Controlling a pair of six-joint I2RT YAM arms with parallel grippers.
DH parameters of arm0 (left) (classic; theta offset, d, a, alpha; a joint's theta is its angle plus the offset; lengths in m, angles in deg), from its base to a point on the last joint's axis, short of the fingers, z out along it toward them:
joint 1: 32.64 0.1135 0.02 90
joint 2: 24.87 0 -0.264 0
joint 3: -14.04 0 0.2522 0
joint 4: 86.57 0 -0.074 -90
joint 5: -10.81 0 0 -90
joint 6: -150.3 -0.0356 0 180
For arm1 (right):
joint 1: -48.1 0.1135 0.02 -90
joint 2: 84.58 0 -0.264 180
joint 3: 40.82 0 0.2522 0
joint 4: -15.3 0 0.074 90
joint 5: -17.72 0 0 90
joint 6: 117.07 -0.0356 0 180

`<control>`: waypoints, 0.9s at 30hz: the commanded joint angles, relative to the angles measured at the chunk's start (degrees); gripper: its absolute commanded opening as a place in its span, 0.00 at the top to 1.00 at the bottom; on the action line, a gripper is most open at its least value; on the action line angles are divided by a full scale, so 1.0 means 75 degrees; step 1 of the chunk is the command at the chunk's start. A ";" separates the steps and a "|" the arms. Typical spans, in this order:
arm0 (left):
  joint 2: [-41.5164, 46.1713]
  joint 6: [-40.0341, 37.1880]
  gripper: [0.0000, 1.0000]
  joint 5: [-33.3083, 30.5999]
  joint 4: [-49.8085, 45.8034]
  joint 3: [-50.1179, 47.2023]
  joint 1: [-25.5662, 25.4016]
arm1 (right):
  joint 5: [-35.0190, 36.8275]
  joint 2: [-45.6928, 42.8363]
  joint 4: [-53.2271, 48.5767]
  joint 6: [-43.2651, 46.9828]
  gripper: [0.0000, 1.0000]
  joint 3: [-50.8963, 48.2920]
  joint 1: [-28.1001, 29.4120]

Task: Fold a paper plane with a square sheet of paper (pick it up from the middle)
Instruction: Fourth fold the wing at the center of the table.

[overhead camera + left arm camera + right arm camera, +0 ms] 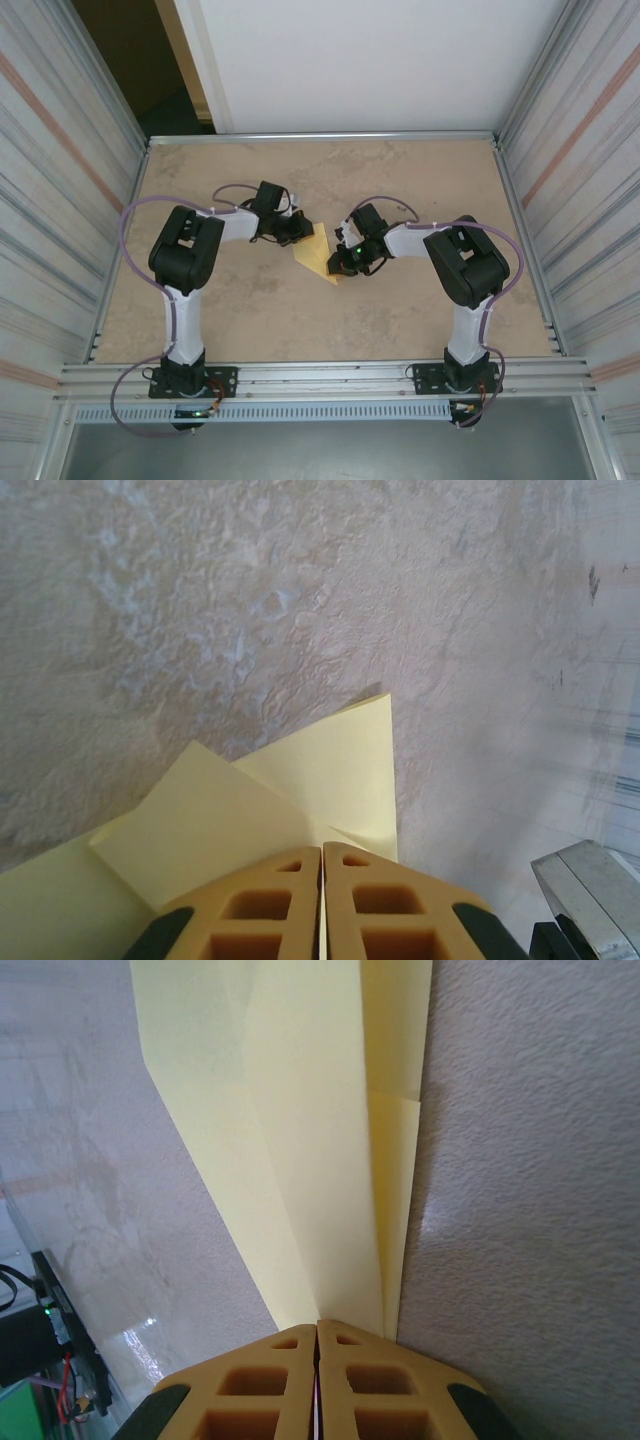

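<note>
The paper plane (318,254) is pale yellow paper folded into a pointed shape with creased layers. It is held between both arms over the middle of the table. My left gripper (299,231) is starting to open on its far left end. In the left wrist view the tan fingers (260,905) meet on the paper plane (300,800), whose flaps spread ahead. My right gripper (346,259) is shut on its near right tip. The right wrist view shows the paper plane (310,1140) running long and narrow away from the closed right gripper (317,1326).
The brown tabletop (400,310) is bounded by corrugated metal walls left (60,180) and right (580,170). An aluminium rail (330,375) carries both arm bases at the near edge. A metal frame corner (590,880) shows at the lower right of the left wrist view.
</note>
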 commanded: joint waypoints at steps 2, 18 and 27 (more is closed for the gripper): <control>0.0466 -0.0422 0.88 -0.0281 -0.0699 0.0272 0.0077 | 0.0810 0.0340 -0.0869 -0.0060 0.90 -0.0123 -0.0020; 0.1819 0.0306 0.89 -0.0119 0.0694 -0.1819 -0.1083 | 0.0853 0.0477 -0.0977 -0.0223 0.90 -0.0093 -0.0055; 0.1168 0.0259 0.90 -0.0119 0.0589 -0.1412 -0.1101 | 0.0887 0.0492 -0.1015 -0.0231 0.91 -0.0092 -0.0067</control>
